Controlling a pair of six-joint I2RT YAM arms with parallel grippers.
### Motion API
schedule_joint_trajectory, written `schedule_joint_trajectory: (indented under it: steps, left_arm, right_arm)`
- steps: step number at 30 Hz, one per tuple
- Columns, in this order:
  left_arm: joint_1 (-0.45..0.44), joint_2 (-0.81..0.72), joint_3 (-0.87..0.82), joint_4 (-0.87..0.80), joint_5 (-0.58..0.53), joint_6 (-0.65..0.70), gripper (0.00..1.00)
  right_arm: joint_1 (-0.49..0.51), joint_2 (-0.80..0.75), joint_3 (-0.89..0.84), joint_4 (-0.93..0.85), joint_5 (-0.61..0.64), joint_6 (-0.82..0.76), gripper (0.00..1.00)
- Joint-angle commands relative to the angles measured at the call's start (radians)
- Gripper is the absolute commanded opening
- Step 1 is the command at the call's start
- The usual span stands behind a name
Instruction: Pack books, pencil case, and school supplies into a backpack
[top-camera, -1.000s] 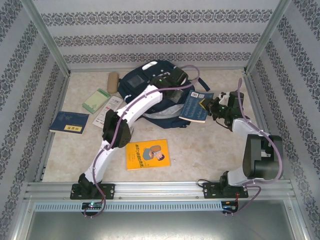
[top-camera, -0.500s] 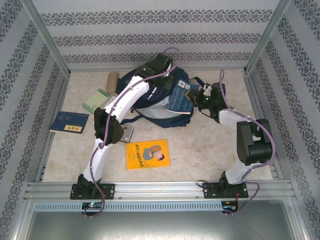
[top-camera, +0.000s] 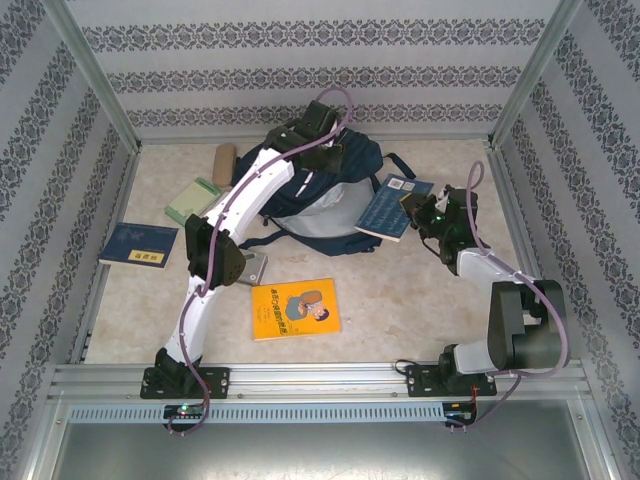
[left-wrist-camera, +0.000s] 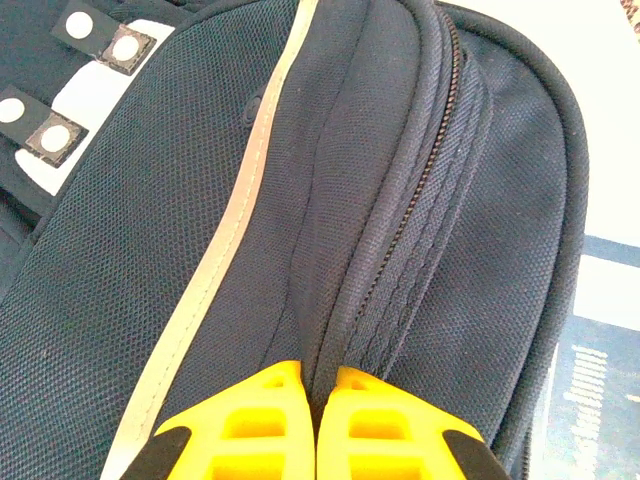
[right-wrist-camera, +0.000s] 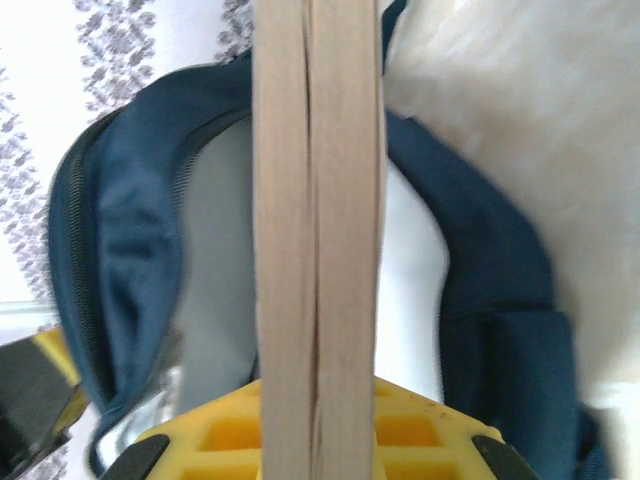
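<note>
Left wrist: left gripper (left-wrist-camera: 317, 376) pinches woven backpack (left-wrist-camera: 200, 250) fold; right gripper (right-wrist-camera: 318, 405) clamps thin blue book (top-camera: 388, 210)

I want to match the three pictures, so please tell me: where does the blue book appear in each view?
Top external: the blue book is right of centre, at the right edge of the backpack, held by the right tool.
Left wrist: bottom right corner, a small slice, probably the same book.
Right wrist: edge-on, upright through the middle.
Shared landmark: the navy backpack.
</note>
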Motion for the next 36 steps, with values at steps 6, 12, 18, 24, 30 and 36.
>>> schedule_joint_trajectory:
  steps: [6,12,18,24,30,36]
  left_arm:
    - [0.015,-0.073,0.070,0.117,0.089,-0.106,0.00]
    - [0.016,-0.082,0.069,0.128,0.122,-0.131,0.00]
    - [0.016,-0.085,0.068,0.132,0.135,-0.151,0.00]
    - [0.015,-0.085,0.068,0.147,0.156,-0.170,0.00]
    - [0.015,-0.089,0.065,0.146,0.171,-0.179,0.00]
    - [0.015,-0.085,0.063,0.148,0.174,-0.178,0.00]
  right_arm:
    - [0.118,0.174,0.168,0.106,0.011,0.001,0.00]
    - [0.196,0.381,0.316,0.297,0.074,0.136,0.00]
    - [0.262,0.597,0.457,0.411,0.184,0.254,0.00]
    - [0.343,0.749,0.595,0.468,0.366,0.313,0.00]
    - [0.383,0.894,0.788,0.417,0.406,0.339,0.00]
    - [0.394,0.966,0.893,0.336,0.369,0.328,0.32]
